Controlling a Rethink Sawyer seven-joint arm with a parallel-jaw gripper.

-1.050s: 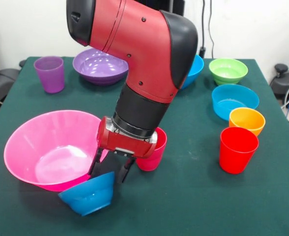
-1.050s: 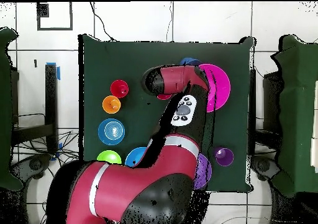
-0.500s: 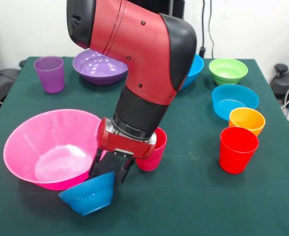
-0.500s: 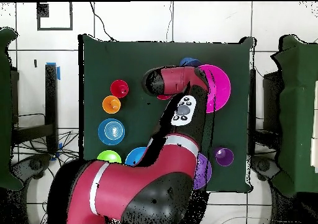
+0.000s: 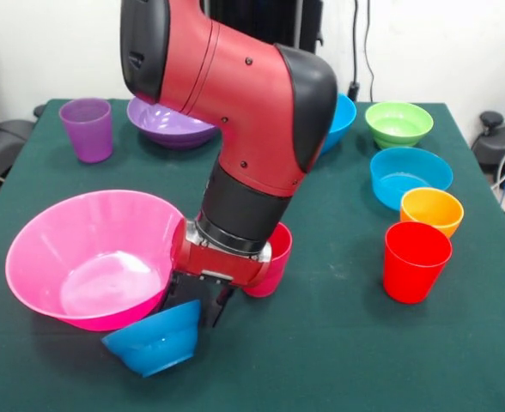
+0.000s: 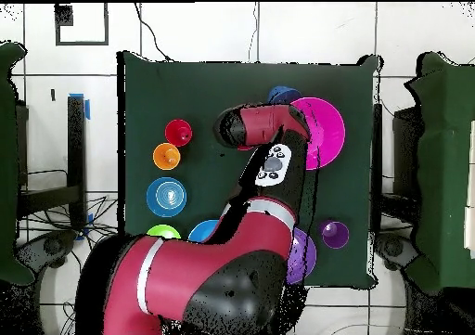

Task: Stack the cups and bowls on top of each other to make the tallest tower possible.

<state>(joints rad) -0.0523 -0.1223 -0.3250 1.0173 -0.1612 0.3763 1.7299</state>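
My gripper (image 5: pixel 196 309) hangs low at the table's front, its fingers (image 5: pixel 177 296) on either side of the rim of a small dark blue bowl (image 5: pixel 154 339), shut on it. That bowl is tilted, with its mouth facing the pink bowl. It touches the huge pink bowl (image 5: pixel 38 257), which also shows beside my arm in the overhead view (image 6: pixel 327 127). A magenta-pink cup (image 5: pixel 275 256) stands right behind my wrist. The red cup (image 5: pixel 416 262), orange cup (image 5: pixel 431 209), cyan bowl (image 5: pixel 410 174) and green bowl (image 5: pixel 398 123) line the right side. The purple cup (image 5: pixel 88 129) and purple bowl (image 5: pixel 162 122) stand at the back left.
A large blue bowl (image 5: pixel 343 116) is half hidden behind my elbow. My bulky arm (image 5: pixel 252 103) covers the table's middle. The green table (image 5: pixel 338 343) ends just in front of the dark blue bowl.
My wrist has sunk slightly and the fingers have drawn closer together around the dark blue bowl's rim. The pink bowl has stayed in place.
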